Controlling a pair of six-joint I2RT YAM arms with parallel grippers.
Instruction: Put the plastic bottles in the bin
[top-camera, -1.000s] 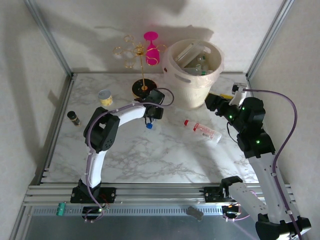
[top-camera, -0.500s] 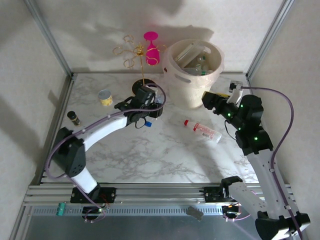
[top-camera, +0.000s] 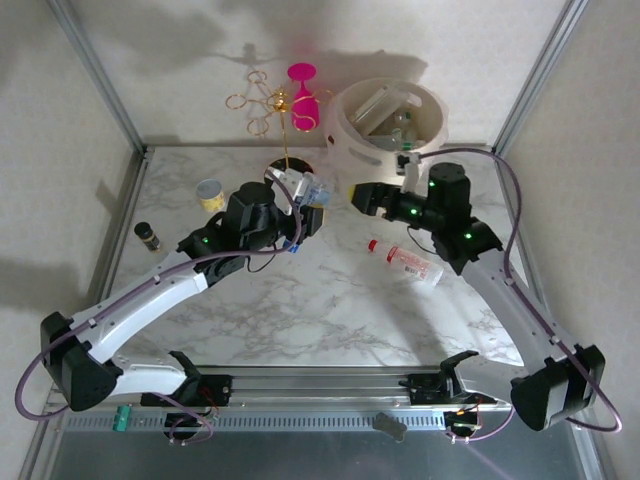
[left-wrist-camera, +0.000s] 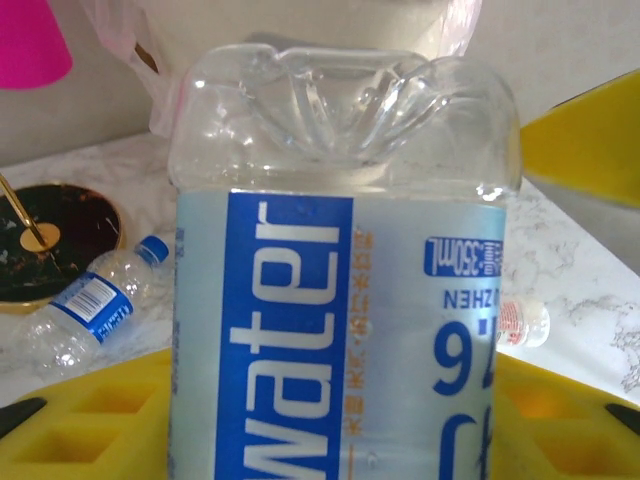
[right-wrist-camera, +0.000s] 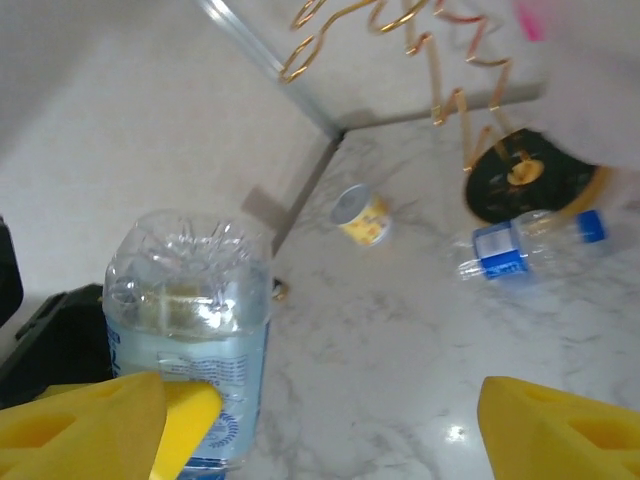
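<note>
Since it is meant for the bin, a clear plastic water bottle with a blue-and-white label (left-wrist-camera: 340, 200) is held off the table. It is clamped across its labelled body between the yellow foam pads (left-wrist-camera: 90, 410) of the left gripper (left-wrist-camera: 330, 410), with its moulded base turned away from the wrist. A grip across the middle appears to have been chosen so that the light bottle is kept from tipping while carried.

In the top view it is seen just left of the large round cream plastic bin (top-camera: 345, 130), not yet over the opening. Several clear bottles (top-camera: 385, 110) are seen lying inside the bin.

The right gripper (top-camera: 360, 197) is held between the carried bottle and the bin, its yellow fingers spread wide with nothing between them. From its wrist camera the carried bottle is seen just beside one finger, so a handover may be intended, though that cannot be settled.

Two more bottles are left on the white marble table (top-camera: 330, 310). One is a small clear one with a blue cap and label (right-wrist-camera: 525, 243), lying by the black base of a gold wire rack (top-camera: 285, 110). The other is a clear one with a red cap (top-camera: 405, 261), lying below the right arm.

Further out, a small yellow-and-white tub (top-camera: 209, 194) and a tiny dark vial (top-camera: 147, 235) are found near the left edge, being no part of the task.
</note>
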